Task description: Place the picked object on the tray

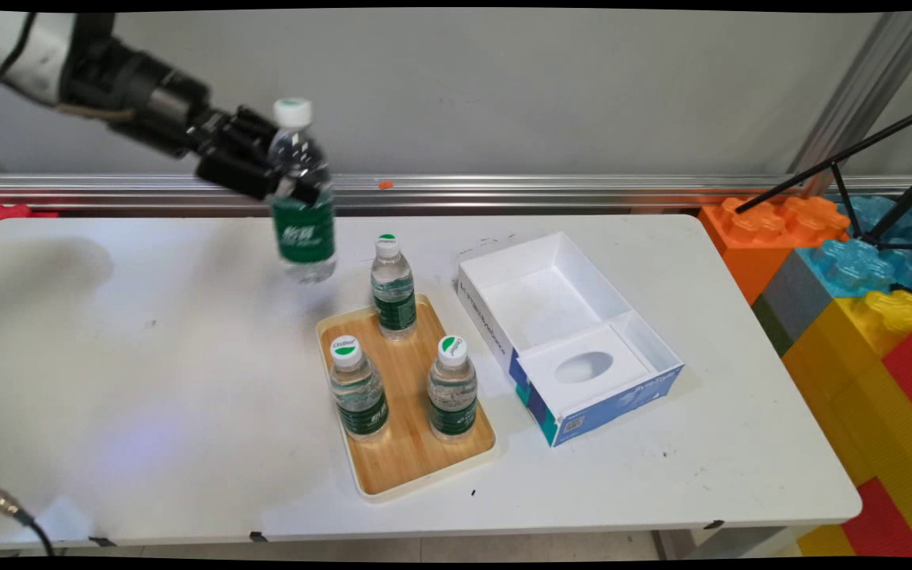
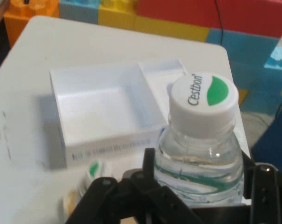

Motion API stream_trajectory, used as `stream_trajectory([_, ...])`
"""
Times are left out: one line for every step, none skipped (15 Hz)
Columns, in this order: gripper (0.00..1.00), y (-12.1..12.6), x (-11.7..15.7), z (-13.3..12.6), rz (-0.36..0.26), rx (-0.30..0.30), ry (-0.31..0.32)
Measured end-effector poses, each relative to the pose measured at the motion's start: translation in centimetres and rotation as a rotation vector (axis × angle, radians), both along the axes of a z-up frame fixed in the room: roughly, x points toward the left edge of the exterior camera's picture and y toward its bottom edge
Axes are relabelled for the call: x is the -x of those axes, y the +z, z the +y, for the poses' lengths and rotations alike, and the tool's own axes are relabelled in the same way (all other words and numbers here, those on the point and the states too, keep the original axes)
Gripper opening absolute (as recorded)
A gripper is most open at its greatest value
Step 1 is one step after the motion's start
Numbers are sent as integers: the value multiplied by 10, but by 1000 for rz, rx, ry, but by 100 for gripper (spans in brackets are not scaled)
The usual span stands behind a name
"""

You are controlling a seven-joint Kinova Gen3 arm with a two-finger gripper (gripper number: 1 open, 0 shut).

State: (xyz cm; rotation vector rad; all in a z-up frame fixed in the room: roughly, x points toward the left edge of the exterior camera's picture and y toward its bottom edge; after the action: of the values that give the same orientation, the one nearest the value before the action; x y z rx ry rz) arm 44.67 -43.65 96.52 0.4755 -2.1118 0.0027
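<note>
My gripper (image 1: pixel 291 176) is shut on a clear water bottle (image 1: pixel 302 214) with a green label and a white cap, and holds it in the air over the table's far middle. In the hand view the bottle (image 2: pixel 201 140) stands between my fingers (image 2: pixel 147 163), cap up. Below and to the right lies a wooden tray (image 1: pixel 408 443) bearing three more such bottles: one at its far end (image 1: pixel 393 289), one near left (image 1: pixel 357 389), one near right (image 1: pixel 452 389). A bottle cap (image 2: pixel 93 169) shows below my hand.
An open white box (image 1: pixel 575 332) with blue sides lies right of the tray; it appears as the box (image 2: pixel 108 112) beyond the held bottle. Large coloured toy blocks (image 1: pixel 860 301) are stacked off the table's right end. A metal rail (image 1: pixel 503 190) runs along the wall.
</note>
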Motion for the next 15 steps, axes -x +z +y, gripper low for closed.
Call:
stream_trajectory([0, -6, -5, 6, -9, 7, -5])
stream_trajectory([0, -14, -9, 12, -18, 18, -12])
stream_trajectory([0, -19, -10, 14, -21, 29, -15])
stream_trajectory([0, -27, -11, 18, -27, 46, -20])
stream_trajectory([0, -31, -12, 19, -30, 60, -25])
stream_trajectory([0, -43, -12, 22, -39, 98, -36])
stream_trajectory([0, -51, -12, 23, -44, 121, -44])
stream_trajectory([0, -59, -12, 23, -51, 149, -54])
stream_trajectory([0, -68, -11, 22, -57, 168, -65])
stream_trajectory([0, -77, -11, 22, -63, 178, -73])
stream_trajectory([0, -83, -10, 21, -66, 180, -78])
stream_trajectory([0, -99, -9, 19, -70, 179, -92])
stream_trajectory([0, -110, -8, 18, -72, 177, -102])
stream_trajectory([0, -121, -7, 17, -73, 176, -112])
stream_trajectory([0, -131, -5, 15, -73, 178, -121])
